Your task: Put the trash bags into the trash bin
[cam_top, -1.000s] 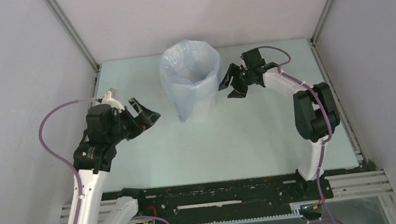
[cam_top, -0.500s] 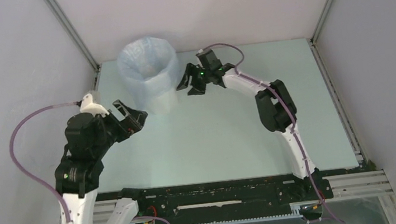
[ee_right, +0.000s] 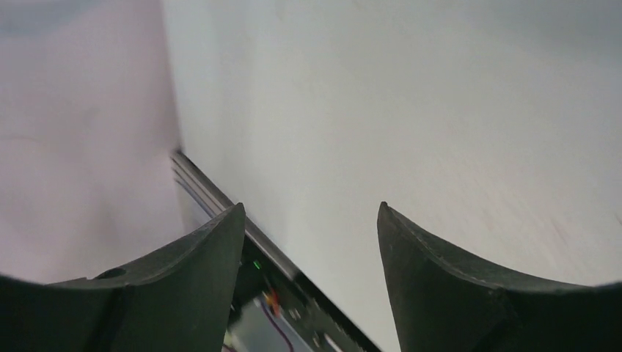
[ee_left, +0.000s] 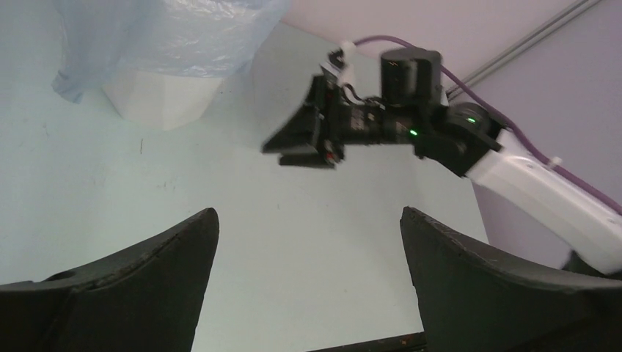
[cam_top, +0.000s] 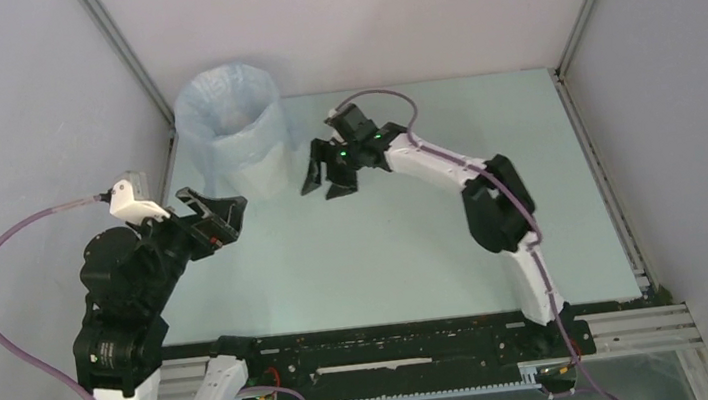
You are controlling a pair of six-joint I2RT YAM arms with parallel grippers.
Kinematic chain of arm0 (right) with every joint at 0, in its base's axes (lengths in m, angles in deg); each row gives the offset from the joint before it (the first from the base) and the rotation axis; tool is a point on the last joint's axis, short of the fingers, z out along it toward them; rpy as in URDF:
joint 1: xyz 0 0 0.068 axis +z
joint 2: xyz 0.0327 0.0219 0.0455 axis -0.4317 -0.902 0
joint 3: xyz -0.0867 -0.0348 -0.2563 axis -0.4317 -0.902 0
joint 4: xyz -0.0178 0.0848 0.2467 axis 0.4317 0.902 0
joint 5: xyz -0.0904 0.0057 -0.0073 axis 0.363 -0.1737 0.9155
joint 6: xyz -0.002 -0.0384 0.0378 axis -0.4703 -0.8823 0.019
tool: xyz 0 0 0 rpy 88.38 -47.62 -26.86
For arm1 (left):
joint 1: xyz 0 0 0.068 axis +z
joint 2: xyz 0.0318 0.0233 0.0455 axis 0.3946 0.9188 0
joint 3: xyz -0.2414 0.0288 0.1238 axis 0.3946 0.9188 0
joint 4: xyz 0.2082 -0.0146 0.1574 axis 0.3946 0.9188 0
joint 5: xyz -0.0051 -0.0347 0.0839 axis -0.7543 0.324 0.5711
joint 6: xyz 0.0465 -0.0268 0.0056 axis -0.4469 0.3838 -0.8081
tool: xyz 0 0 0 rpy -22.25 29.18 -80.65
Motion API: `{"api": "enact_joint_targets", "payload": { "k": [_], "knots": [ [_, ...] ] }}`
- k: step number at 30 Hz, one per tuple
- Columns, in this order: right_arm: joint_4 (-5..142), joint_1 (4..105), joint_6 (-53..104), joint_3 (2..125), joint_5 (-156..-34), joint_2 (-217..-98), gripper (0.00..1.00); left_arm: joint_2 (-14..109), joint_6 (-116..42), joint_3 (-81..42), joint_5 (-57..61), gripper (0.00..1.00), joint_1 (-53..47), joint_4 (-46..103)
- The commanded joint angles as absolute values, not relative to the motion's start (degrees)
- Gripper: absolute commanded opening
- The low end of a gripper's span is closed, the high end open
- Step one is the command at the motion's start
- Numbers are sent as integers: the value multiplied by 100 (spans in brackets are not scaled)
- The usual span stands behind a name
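The trash bin (cam_top: 265, 175) is now being shown in the upper left of the top view, close to the back-left corner of the worktop (cam_top: 416, 253). A second ago it was standing at the middle of the back edge. It is being kept upright through this shift, which is being judged as a push from the arm on its right rather than a carry. The trash bag (cam_top: 217, 95) is being kept over the bin's mouth, with its pale film hanging down the outside of the walls and the opening left clear. From this the bag is being judged as already seated in the bin, and the task as all but finished.

The right end effector (cam_top: 327, 173) has been brought leftwards along with the bin. It is now being held just beside the bin's right wall, a little lower in the frame. Whether the film is being touched cannot be told. Its jaws are being held apart, and in its own blurred wrist view only bare worktop and the front rail with its wiring are being framed between them, so nothing is being gripped.

The left end effector (cam_top: 211, 216) is being held below and left of the bin, apart from it. Its jaws are spread wide and nothing is being held between them.
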State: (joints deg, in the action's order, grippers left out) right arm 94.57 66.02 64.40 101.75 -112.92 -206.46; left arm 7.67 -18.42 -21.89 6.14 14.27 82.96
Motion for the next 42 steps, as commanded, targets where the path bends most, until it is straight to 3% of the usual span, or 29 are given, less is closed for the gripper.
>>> {"api": "enact_joint_targets", "payload": {
  "k": [1,8,9,11,14,26,42],
  "knots": [
    [10362,6365,5279,8847,-10697,-18501,77,775,-1959,-2469,629,99,1410,7851],
    [11553,6072,4374,7274,-9688,-15340,83,958,-1746,-3008,701,100,1410,7581],
    [11745,6031,4324,7279,-9569,-14914,85,1028,-1686,-3203,710,100,1410,7610],
    [12150,5998,4263,7454,-9170,-14098,99,1182,-1594,-3594,661,100,1410,7654],
    [12879,5968,4161,8154,-8662,-13236,100,1397,-1564,-4146,587,100,1410,7711],
    [14371,5975,4402,10299,-7869,-12529,100,1647,-1553,-4886,550,100,1410,7810],
    [14193,5976,4519,10340,-8105,-12436,100,1353,-1313,-4841,773,100,1410,7993]
  ]
}}
